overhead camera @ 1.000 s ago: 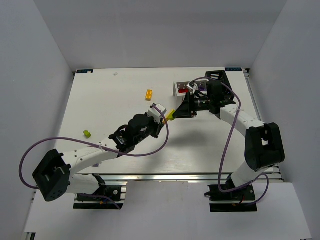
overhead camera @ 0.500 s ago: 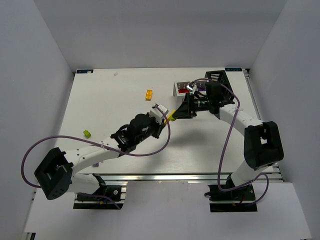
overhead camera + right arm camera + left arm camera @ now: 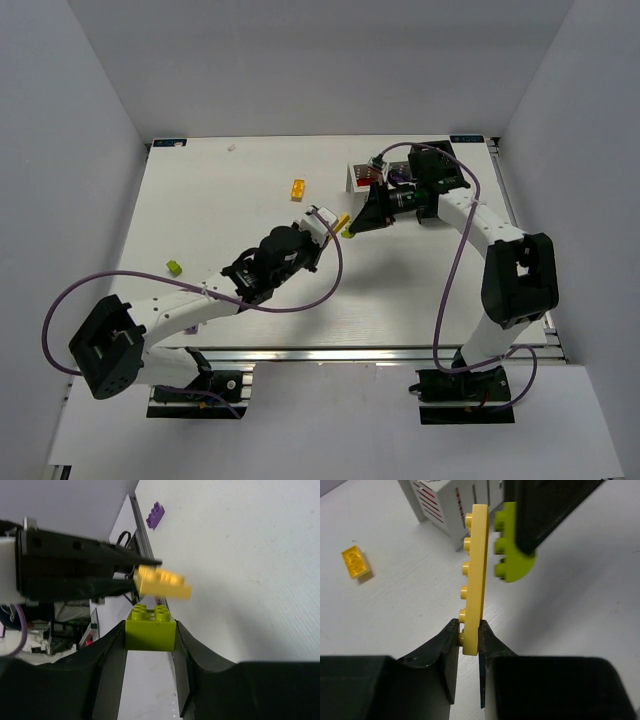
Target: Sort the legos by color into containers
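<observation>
Yellow plate [image 3: 476, 575] clenched in left pincer [image 3: 468, 631] stands just beside lime brick [image 3: 150, 634] (clenched in right pincer [image 3: 150, 628]).

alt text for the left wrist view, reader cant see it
The left gripper pinches one end of a thin yellow studded plate held on edge. A lime green studded brick is close beside its far end, a white slatted box behind.

A robotics lab test cell: a white desk [image 3: 250, 300] boxed in by plain pale walls [image 3: 320, 60]. Two robot arms [image 3: 190, 305] stand at an aluminium rail [image 3: 330, 357], trailing purple cables [image 3: 450, 285].
</observation>
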Controlling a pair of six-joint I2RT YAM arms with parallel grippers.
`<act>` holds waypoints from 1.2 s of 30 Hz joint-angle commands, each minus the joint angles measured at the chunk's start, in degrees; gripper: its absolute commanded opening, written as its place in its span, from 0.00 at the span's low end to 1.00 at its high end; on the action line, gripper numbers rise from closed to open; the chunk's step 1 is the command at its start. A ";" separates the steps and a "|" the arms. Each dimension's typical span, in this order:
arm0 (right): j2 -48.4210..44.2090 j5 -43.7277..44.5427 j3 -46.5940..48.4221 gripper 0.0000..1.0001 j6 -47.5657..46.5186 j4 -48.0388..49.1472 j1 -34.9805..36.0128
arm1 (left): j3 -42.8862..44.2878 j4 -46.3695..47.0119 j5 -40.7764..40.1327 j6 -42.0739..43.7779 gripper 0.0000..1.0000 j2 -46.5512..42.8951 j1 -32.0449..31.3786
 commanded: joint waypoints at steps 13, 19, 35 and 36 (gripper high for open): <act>-6.94 11.98 4.43 0.00 -25.38 -19.31 -4.68 | 2.66 -1.19 -5.13 4.49 0.00 -4.03 0.89; -23.99 41.07 -3.48 0.00 -20.44 0.83 -7.67 | 3.10 -3.47 2.59 -1.41 0.00 -6.32 0.89; -10.66 68.46 7.66 0.00 -17.54 3.07 -13.47 | -0.42 -6.55 4.72 -0.61 0.00 -15.02 0.89; -8.65 68.46 8.11 0.00 -17.36 2.80 -13.82 | -0.42 -6.64 4.90 -0.44 0.00 -15.20 0.89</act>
